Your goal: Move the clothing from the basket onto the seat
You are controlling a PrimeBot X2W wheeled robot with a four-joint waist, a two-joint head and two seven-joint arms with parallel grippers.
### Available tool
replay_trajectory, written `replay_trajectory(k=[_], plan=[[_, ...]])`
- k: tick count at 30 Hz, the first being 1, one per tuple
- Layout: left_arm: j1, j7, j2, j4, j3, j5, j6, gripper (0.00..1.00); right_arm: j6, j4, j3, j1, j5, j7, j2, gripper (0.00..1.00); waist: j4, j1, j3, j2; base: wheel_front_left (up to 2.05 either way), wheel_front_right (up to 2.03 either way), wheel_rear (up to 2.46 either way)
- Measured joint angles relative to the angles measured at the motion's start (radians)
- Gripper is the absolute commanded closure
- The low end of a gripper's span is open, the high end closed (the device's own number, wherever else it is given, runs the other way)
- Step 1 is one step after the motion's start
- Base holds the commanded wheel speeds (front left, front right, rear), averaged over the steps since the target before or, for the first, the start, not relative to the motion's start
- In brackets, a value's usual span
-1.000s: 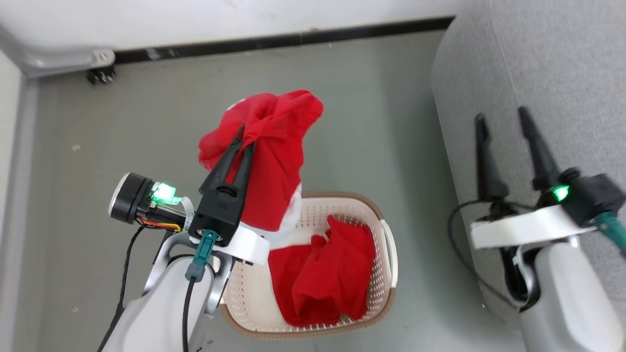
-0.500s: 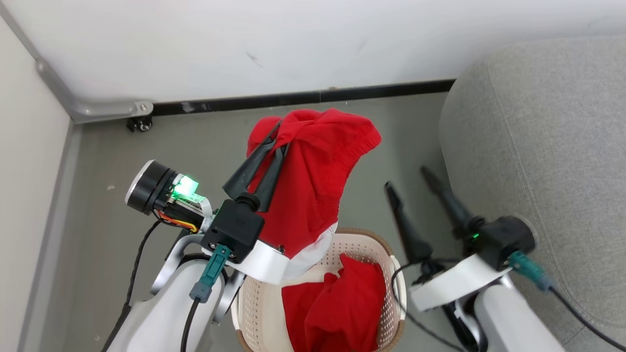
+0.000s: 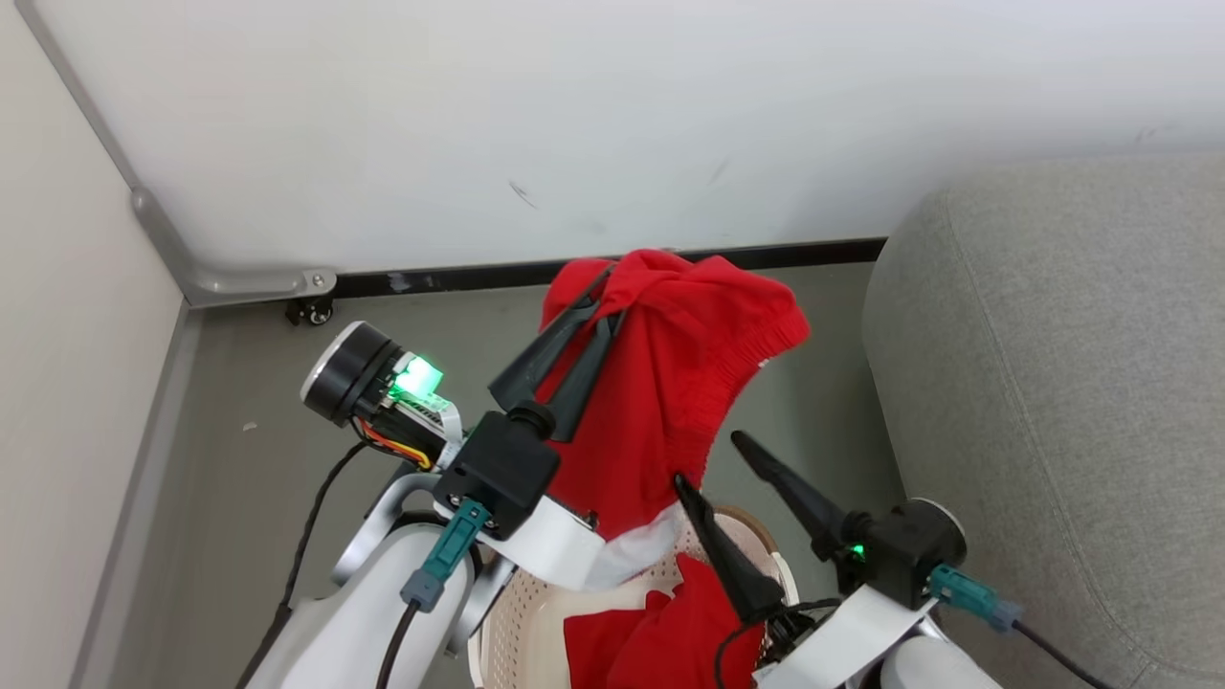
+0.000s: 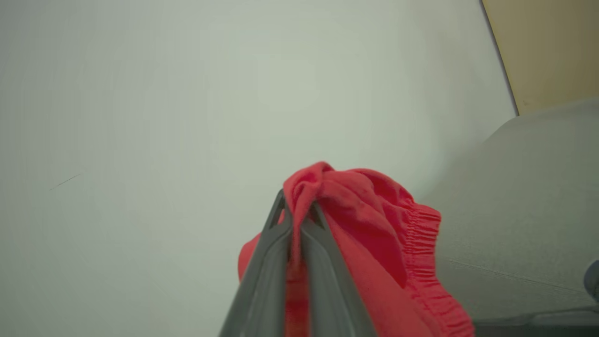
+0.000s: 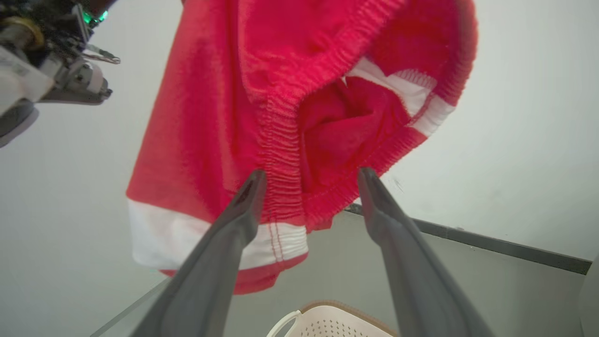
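Note:
My left gripper is shut on a red garment with a white band, which hangs lifted above the basket. In the left wrist view, the two fingers pinch a fold of the red cloth. My right gripper stands open right beside the hanging garment; in the right wrist view, its gripper straddles the garment's lower edge without closing on it. More red clothing lies in the basket. The light grey seat is at the right.
A white wall with a black baseboard runs behind. A small caster and metal bracket sit in the left corner. Grey floor surrounds the basket. The basket's rim peeks in at the bottom of the right wrist view.
The head camera has tilted up, so basket and floor slid down. My right gripper moved left from the seat to the hanging garment. The left gripper keeps its grip on the red garment.

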Motion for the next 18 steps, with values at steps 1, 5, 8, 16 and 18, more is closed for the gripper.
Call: replay_trajectory(k=[1, 5, 8, 16, 18], plan=[[0.001, 0.0, -0.003, 0.0, -0.005, -0.001, -0.002, 1.0, 0.0, -0.002, 0.01, 0.001, 0.007, 0.0, -0.002, 0.0, 0.001, 0.0, -0.006, 0.0, 0.0, 0.0, 0.0], [0.002, 0.0, -0.012, -0.006, -0.017, -0.002, -0.012, 1.0, 0.0, -0.015, 0.039, 0.001, 0.034, 0.003, -0.027, 0.0, 0.001, 0.0, -0.026, 0.0, 0.0, 0.0, 0.0], [0.006, 0.0, -0.014, -0.011, -0.028, -0.002, -0.012, 1.0, 0.0, -0.02, 0.08, 0.001, 0.065, 0.009, -0.042, 0.0, 0.002, 0.0, -0.038, 0.0, 0.0, 0.0, 0.0], [0.01, 0.0, -0.028, -0.014, -0.058, -0.002, -0.033, 1.0, 0.0, -0.047, 0.146, -0.005, 0.133, 0.022, -0.072, 0.0, 0.007, 0.0, -0.06, 0.0, 0.0, 0.0, 0.0], [0.01, 0.0, -0.035, -0.014, -0.064, -0.001, -0.037, 1.0, 0.0, -0.049, 0.149, -0.007, 0.147, 0.023, -0.078, 0.0, 0.009, -0.0001, -0.062, 0.0, 0.0, 0.0, 0.0]])
